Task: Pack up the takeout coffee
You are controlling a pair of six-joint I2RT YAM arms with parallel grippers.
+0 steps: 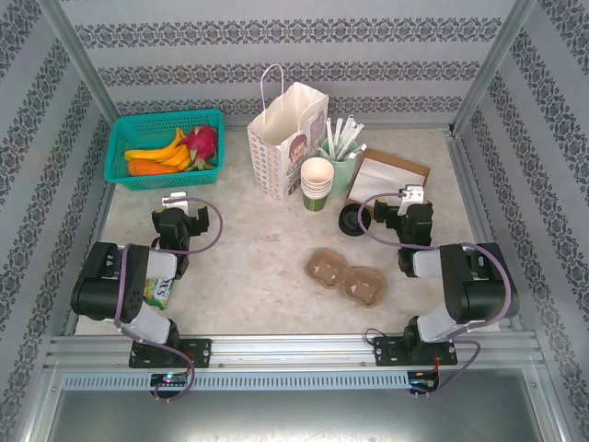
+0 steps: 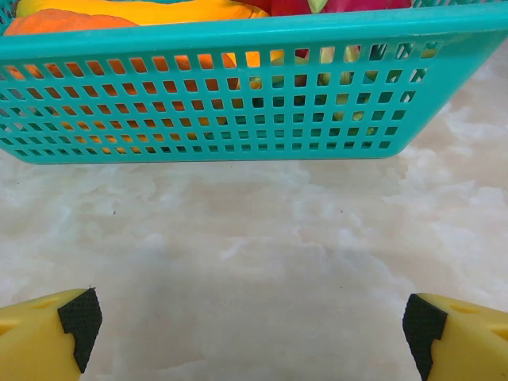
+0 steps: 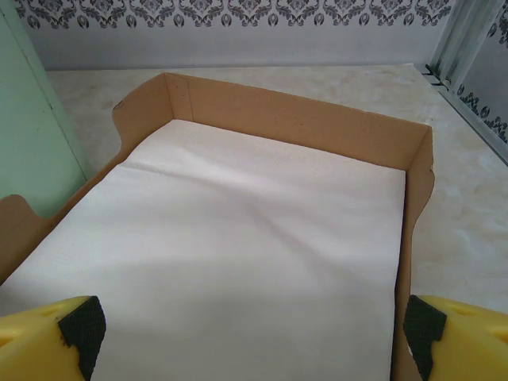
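The takeout coffee is out of view. A stack of lidless cream-and-green cups [image 1: 317,182] stands mid-table beside a white paper bag [image 1: 290,138] with handles. Loose black lids [image 1: 351,218] lie just right of the cups. A brown pulp cup carrier [image 1: 345,273] rests nearer the front. My left gripper [image 1: 175,198] [image 2: 254,333] is open over bare table, facing the teal basket [image 2: 238,95]. My right gripper [image 1: 409,195] [image 3: 254,333] is open and low over the white napkins [image 3: 238,238] in their cardboard tray [image 3: 302,119]. Nothing sits between either pair of fingers.
The teal basket [image 1: 166,147] at the back left holds fruit. A mint-green holder [image 1: 340,161] with wrapped straws stands behind the cups, its wall at the left of the right wrist view [image 3: 32,135]. A small green packet [image 1: 158,293] lies by the left arm. Metal frame posts line the table edges.
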